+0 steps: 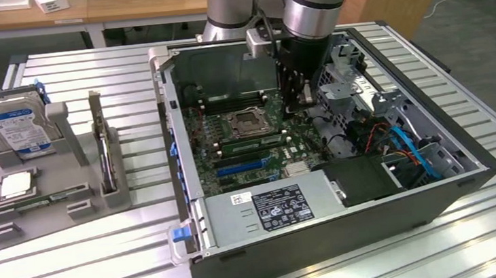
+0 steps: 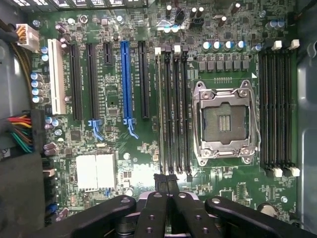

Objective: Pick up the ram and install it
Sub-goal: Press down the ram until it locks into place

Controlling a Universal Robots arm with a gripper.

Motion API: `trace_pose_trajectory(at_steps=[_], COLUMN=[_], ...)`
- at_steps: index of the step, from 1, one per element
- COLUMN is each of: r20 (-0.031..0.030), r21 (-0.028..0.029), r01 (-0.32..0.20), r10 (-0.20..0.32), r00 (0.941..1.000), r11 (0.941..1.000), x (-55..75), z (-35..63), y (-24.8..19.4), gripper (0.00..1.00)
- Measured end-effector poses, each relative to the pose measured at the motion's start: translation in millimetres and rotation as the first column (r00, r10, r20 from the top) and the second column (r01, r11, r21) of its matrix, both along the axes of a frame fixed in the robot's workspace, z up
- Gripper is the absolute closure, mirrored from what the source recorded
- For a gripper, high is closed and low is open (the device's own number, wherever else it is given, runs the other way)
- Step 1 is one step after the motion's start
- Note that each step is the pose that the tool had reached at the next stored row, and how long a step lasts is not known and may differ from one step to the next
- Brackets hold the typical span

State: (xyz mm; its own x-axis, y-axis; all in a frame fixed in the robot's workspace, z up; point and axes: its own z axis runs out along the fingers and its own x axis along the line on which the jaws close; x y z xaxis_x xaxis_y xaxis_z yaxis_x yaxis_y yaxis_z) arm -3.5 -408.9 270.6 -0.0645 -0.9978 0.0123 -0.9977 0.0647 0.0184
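One green stick, apparently the ram [image 2: 161,109], stands in the slot [image 2: 159,50] just ahead of the claw [image 2: 167,181], its tips pressed together and empty, so seating seems the step in hand, and finishing it calls for an even push straight down.

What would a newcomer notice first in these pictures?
An open computer case sits on the table, its green motherboard exposed. The robot arm reaches down into it, gripper shut over the board. At the exterior view's left, a blue-labelled hard drive stands in a grey holder.
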Motion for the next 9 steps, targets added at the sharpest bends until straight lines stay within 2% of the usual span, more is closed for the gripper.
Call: trace_pose_trajectory(at_steps=[5,9], r20=[0.0024,0.0066], r21=[-0.0001,0.0000], r01=[0.000,0.000], r10=[0.000,0.000], r00=[1.0000,1.0000], r11=[1.0000,1.0000], x=[0.0,0.0], z=[-6.7,-11.5], y=[0.0,0.0], gripper=[0.90,0.90])
